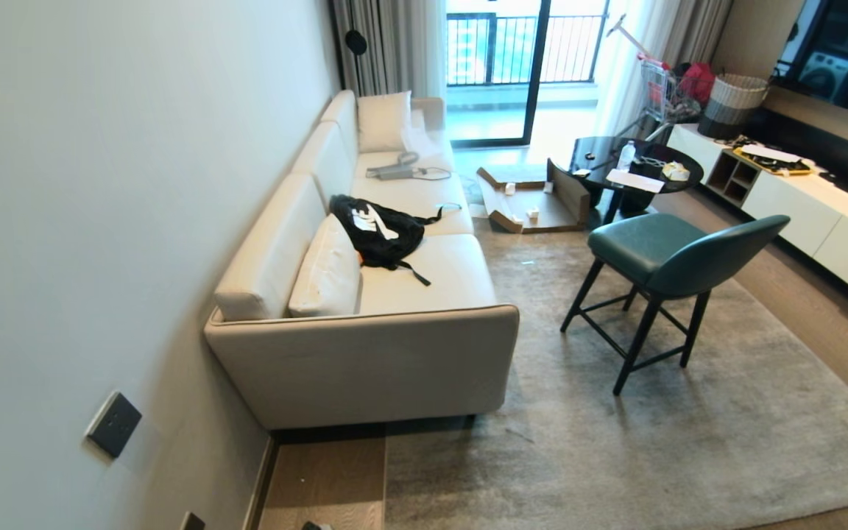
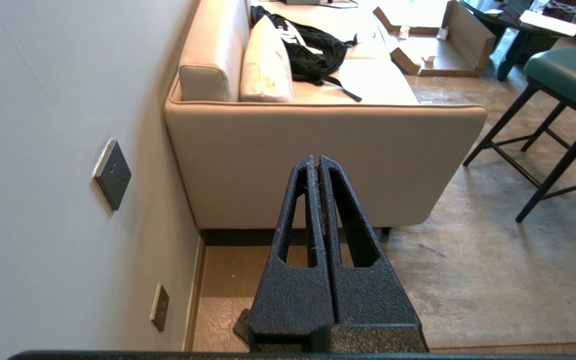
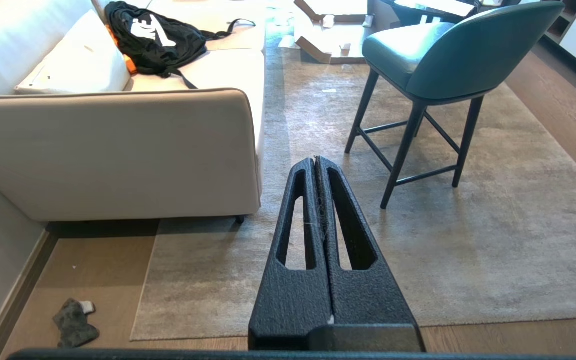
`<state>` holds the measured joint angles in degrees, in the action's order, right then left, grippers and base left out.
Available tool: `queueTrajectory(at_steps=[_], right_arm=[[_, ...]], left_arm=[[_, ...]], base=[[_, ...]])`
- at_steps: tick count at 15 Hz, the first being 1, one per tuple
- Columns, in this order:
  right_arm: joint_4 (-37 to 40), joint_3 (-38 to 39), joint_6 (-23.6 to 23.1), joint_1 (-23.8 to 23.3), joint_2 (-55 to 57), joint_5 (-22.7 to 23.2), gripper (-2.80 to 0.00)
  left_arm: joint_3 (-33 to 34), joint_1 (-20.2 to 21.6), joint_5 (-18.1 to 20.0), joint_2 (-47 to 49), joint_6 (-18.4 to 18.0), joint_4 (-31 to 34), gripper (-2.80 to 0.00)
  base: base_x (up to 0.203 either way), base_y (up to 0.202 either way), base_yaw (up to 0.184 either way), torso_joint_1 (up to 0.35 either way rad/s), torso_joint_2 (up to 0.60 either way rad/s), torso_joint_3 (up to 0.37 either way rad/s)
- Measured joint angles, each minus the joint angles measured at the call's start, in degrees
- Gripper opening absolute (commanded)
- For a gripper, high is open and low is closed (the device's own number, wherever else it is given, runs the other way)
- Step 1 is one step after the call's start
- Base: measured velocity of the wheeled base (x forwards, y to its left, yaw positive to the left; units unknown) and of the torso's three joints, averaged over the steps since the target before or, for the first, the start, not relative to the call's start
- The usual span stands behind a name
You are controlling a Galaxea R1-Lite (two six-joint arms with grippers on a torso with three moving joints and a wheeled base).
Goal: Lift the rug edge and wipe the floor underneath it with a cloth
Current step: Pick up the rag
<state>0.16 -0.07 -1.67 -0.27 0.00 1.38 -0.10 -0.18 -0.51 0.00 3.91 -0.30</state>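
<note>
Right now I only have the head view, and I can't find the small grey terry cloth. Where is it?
Observer: The small grey terry cloth lies crumpled on the brown wood-plank floor, near the wall and clear of the rug.
Operator: Is the rug's near corner lifted?
Observer: No, the pale grey rug edge lies flat at that corner.
Operator: And the grippers?
Observer: The left gripper and the right gripper are both shut and empty, above the floor.
</note>
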Motion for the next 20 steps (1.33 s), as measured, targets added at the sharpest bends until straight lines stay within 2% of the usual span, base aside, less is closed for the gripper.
queueTrajectory(at_steps=[11,20], right_arm=[[0.0,0.0,0.0,0.0,0.0,0.0,-2.8],[0.1,0.0,0.2,0.0,0.0,-0.1,-2.8]], left_arm=[[0.0,0.0,0.0,0.0,0.0,0.0,-2.8],[0.0,0.0,0.0,0.0,0.0,0.0,-2.8]], base=[[0.0,0.0,0.0,-0.004,0.0,0.003],[0.0,0.0,0.0,-0.118,0.28,0.154]])
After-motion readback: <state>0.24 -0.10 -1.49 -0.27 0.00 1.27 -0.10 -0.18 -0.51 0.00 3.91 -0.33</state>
